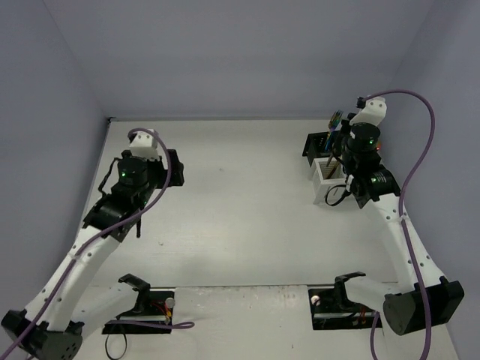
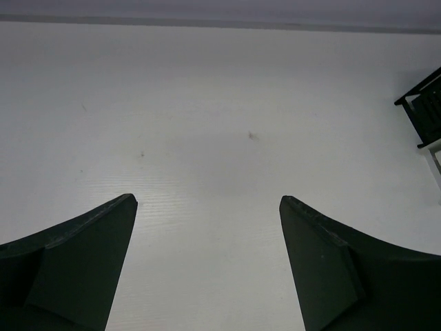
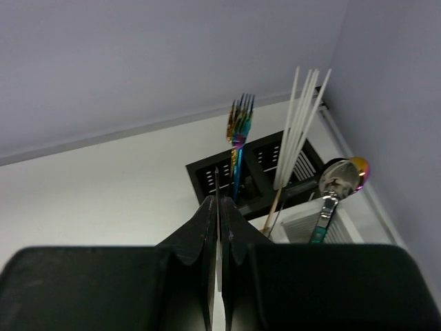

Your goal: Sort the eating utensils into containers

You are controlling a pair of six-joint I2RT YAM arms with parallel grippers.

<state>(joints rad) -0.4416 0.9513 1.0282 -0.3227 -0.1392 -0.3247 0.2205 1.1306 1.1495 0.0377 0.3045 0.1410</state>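
Observation:
My right gripper (image 3: 218,201) is shut on a thin, dark, flat utensil (image 3: 217,181) seen edge-on, its tip pointing up in front of the black caddy (image 3: 207,178). An iridescent blue fork (image 3: 239,127) stands in that caddy, and several white sticks (image 3: 301,114) stand in the white caddy. A shiny spoon with a teal handle (image 3: 337,181) stands in the white caddy (image 3: 303,222). In the top view the right gripper (image 1: 341,161) hangs over the white caddy (image 1: 328,182), beside the black caddy (image 1: 315,142). My left gripper (image 2: 207,200) is open and empty over bare table, at the far left in the top view (image 1: 174,169).
The two caddies stand against the right wall near the back corner. Their edges show at the right of the left wrist view: black (image 2: 424,110), white (image 2: 435,155). Two black stands (image 1: 142,307) (image 1: 341,304) sit at the near table edge.

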